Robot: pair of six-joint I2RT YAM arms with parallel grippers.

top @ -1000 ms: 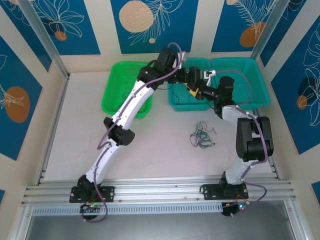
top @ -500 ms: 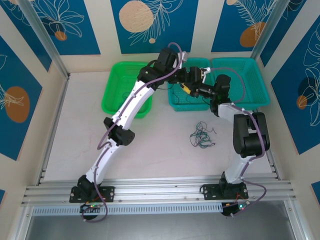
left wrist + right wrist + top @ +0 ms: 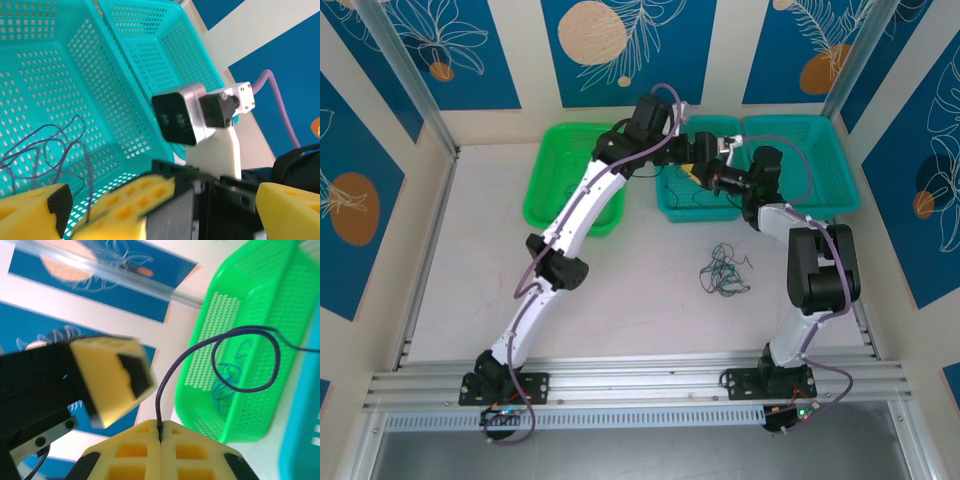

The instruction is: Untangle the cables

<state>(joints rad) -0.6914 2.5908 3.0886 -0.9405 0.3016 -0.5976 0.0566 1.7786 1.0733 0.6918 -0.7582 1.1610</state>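
A tangle of thin dark and green cables (image 3: 722,272) lies on the table in front of the baskets. My right gripper (image 3: 161,426) is shut on one dark purple-blue cable (image 3: 158,400), which rises from the pads and curls into a loop. In the top view the right gripper (image 3: 713,178) hovers over the left teal basket (image 3: 672,205), tip to tip with my left gripper (image 3: 704,158). The left gripper (image 3: 165,220) is open, its yellow fingers (image 3: 30,215) spread wide around the right gripper. Thin purple cables (image 3: 88,177) lie in the teal basket (image 3: 150,125).
A green basket (image 3: 548,195) stands at the back left; thin blue cables (image 3: 225,382) lie inside it. A second teal basket (image 3: 825,185) sits at the back right. Both arms crowd the space over the left teal basket.
The right gripper has closed over the teal basket, beside the left gripper. The tangle on the table has not moved.
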